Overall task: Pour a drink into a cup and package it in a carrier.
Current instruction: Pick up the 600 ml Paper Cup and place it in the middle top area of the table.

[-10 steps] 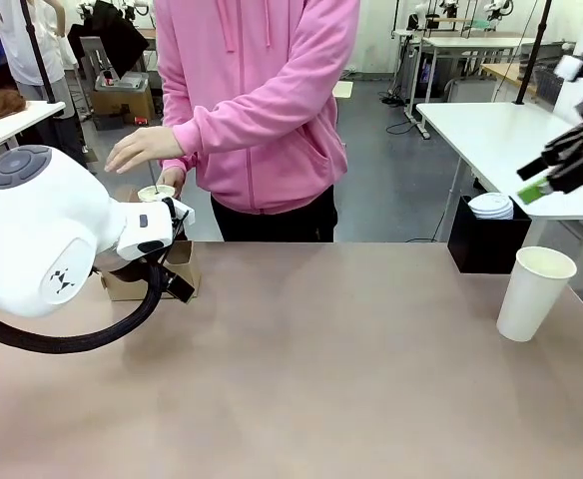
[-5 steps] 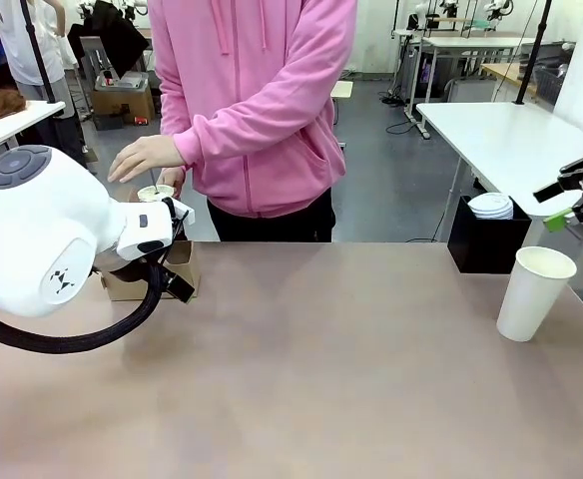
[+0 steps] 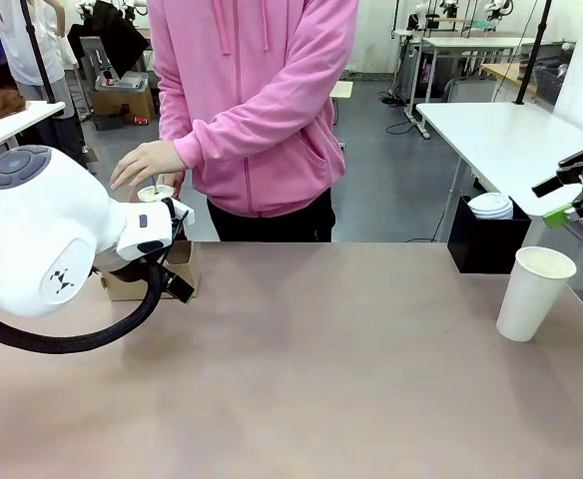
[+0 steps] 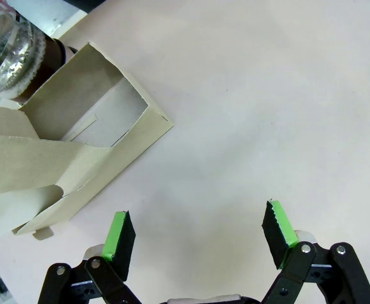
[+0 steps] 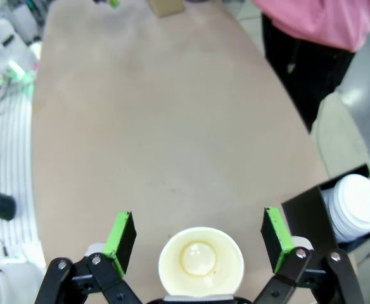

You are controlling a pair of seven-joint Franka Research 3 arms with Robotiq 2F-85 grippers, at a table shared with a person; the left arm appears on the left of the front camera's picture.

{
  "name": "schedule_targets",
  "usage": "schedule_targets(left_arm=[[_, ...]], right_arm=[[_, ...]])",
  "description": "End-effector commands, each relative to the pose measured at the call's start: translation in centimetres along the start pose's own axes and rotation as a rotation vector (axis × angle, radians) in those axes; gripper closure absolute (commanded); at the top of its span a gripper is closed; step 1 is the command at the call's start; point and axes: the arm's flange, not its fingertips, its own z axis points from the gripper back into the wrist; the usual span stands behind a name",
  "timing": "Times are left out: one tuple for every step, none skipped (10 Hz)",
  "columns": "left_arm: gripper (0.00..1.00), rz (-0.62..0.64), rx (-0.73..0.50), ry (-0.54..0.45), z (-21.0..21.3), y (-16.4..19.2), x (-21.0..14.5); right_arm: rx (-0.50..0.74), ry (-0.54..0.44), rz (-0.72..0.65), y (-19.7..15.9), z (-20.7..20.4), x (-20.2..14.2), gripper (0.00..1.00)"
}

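Both gaped wide & empty: right pincer (image 5: 198, 214) hung above the cup (image 5: 201, 261), which stood on the counter (image 5: 140, 126) centred betw. its fingers, while left pincer (image 4: 197, 209) hovered over bare counter w/ the carrier (image 4: 77, 126) just ahead of one finger, drink jug (image 4: 11, 44) beyond that.

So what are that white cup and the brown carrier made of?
The cup looks like matte white paper, probably thin card, judging by its dull surface and rolled rim. The carrier looks like plain brown cardboard: unglossed, with folded flaps and cut edges.
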Motion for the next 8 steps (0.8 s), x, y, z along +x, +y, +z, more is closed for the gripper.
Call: schedule_targets(left_arm=[[0.0,0.0,-0.001,-0.001,0.0,0.0,0.0],[0.0,0.0,-0.001,-0.001,0.0,0.0,0.0],[0.0,0.0,-0.001,-0.001,0.0,0.0,0.0],[0.0,0.0,-0.001,-0.001,0.0,0.0,0.0],[0.0,0.0,-0.001,-0.001,0.0,0.0,0.0],[0.0,0.0,-0.001,-0.001,0.0,0.0,0.0],[0.0,0.0,-0.001,-0.001,0.0,0.0,0.0],[0.0,0.0,-0.001,-0.001,0.0,0.0,0.0]], right_arm=[[-0.042,-0.178,0.062,0.3,2.7,-5.6,0.0],[-0.077,-0.27,0.093,0.6,4.3,-8.6,0.0],[-0.102,-0.357,0.105,0.7,5.2,-11.4,0.0],[-0.113,-0.459,0.071,0.6,5.1,-14.6,0.0],[-0.127,-0.515,0.063,0.3,4.7,-17.2,0.0],[-0.119,-0.561,0.06,0.3,3.9,-19.4,0.0],[-0.089,-0.606,0.04,0.2,3.0,-21.4,0.0],[-0.08,-0.637,0.026,-0.1,1.9,-23.1,0.0]])
